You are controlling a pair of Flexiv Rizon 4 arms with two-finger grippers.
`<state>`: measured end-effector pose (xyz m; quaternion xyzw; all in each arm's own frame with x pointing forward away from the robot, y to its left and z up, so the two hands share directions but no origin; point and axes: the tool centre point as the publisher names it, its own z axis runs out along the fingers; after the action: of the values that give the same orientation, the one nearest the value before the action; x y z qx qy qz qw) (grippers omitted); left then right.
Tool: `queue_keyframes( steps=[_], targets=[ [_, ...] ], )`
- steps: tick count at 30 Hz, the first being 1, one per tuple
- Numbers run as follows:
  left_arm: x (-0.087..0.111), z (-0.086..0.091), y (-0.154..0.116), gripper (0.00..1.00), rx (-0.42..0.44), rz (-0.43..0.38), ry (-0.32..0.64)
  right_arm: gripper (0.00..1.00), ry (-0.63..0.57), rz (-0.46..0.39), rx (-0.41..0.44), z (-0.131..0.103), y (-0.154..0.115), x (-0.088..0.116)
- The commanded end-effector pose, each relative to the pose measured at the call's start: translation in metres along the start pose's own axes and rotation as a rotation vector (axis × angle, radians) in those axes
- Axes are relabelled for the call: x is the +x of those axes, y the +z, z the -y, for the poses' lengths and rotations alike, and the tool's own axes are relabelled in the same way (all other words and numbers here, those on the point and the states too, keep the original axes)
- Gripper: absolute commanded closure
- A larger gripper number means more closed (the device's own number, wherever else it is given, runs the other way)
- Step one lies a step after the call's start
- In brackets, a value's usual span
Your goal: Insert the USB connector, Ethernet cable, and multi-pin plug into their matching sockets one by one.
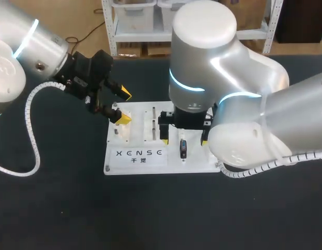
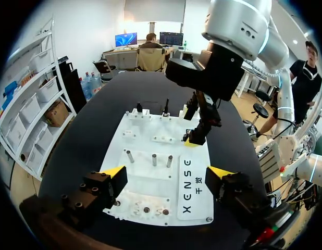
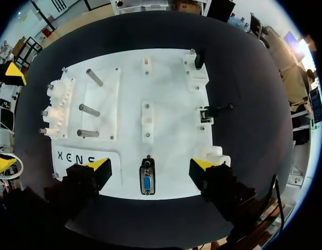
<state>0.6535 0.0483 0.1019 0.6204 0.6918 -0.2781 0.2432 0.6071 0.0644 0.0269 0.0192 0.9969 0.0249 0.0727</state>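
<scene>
A white fixture board (image 1: 150,164) lies mid-table. A blue-faced multi-pin connector (image 3: 147,182) sits near the board's front edge, seen as a small dark part (image 1: 183,149) in the head view. My right gripper (image 3: 150,167) hangs open just above the board, the connector between its spread fingers and untouched. Two small dark parts on white holders, one (image 3: 199,58) at the far corner and one (image 3: 207,112) at the side edge, stand ahead of it. My left gripper (image 2: 167,174) is open and empty above the board's left end (image 1: 123,107).
Three upright metal pegs (image 3: 88,109) and a white block with metal posts occupy the board's left part. My bulky right arm (image 1: 228,99) covers the board's right rear. Dark table (image 1: 62,208) surrounds the board.
</scene>
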Motion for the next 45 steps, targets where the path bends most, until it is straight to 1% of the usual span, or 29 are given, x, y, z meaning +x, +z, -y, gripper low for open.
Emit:
queue_keyframes(
  steps=[1,3,4,6,9,10,11,17,21,22,23,24,25,28,33,36,40,45],
  targets=[
    [0.000,-0.001,0.000,0.00,0.002,-0.003,0.000,0.00,-0.005,-0.014,0.004,0.002,0.005,0.002],
    [0.000,-0.001,0.000,0.00,0.002,-0.003,0.000,0.00,-0.008,-0.022,0.010,0.003,0.008,0.006],
    [0.000,-0.001,0.000,0.00,0.002,-0.003,0.000,0.04,-0.008,-0.028,0.011,0.004,0.010,0.007],
    [0.000,-0.001,0.000,0.00,0.002,-0.003,0.000,0.07,-0.009,-0.032,0.013,0.005,0.010,0.010],
    [0.000,-0.001,0.000,0.00,0.002,-0.003,0.000,0.34,-0.007,-0.036,0.014,0.006,0.010,0.012],
    [0.000,-0.001,0.000,0.00,0.002,-0.003,0.000,0.44,-0.005,-0.036,0.014,0.006,0.010,0.013],
    [0.000,-0.001,0.000,0.00,0.002,-0.003,0.000,0.51,-0.003,-0.036,0.013,0.006,0.010,0.013],
    [0.000,-0.001,0.000,0.00,0.002,-0.003,0.000,0.58,-0.010,-0.035,0.013,0.004,0.010,0.015],
    [0.000,-0.001,0.000,0.00,0.002,-0.003,0.000,0.70,-0.014,-0.035,0.010,0.002,0.011,0.016],
    [0.000,-0.001,0.000,0.00,0.002,-0.003,0.000,0.81,-0.016,-0.035,0.008,0.002,0.011,0.016],
    [0.000,-0.001,0.000,0.00,0.002,-0.003,0.000,0.89,-0.016,-0.035,0.007,0.002,0.011,0.017],
    [0.000,-0.001,0.000,0.00,0.002,-0.003,0.000,0.97,-0.017,-0.035,0.005,0.001,0.011,0.017],
    [0.000,-0.001,0.000,0.00,0.002,-0.003,0.000,1.00,-0.020,-0.033,0.000,0.000,0.010,0.017],
    [0.000,-0.001,0.000,0.00,0.002,-0.003,0.000,1.00,-0.021,-0.028,-0.007,0.000,0.007,0.018],
    [0.000,-0.001,0.000,0.00,0.002,-0.003,0.000,1.00,-0.020,0.007,-0.012,0.004,-0.003,0.016],
    [0.000,-0.001,0.000,0.00,0.002,-0.003,0.000,1.00,-0.018,0.043,-0.012,0.008,-0.016,0.014],
    [0.000,-0.001,0.000,0.00,0.002,-0.003,0.000,1.00,-0.004,0.092,-0.014,0.019,-0.036,0.009],
    [0.000,-0.001,0.000,0.00,0.002,-0.003,0.000,1.00,0.025,0.130,-0.005,0.042,-0.056,0.004]
  ],
)
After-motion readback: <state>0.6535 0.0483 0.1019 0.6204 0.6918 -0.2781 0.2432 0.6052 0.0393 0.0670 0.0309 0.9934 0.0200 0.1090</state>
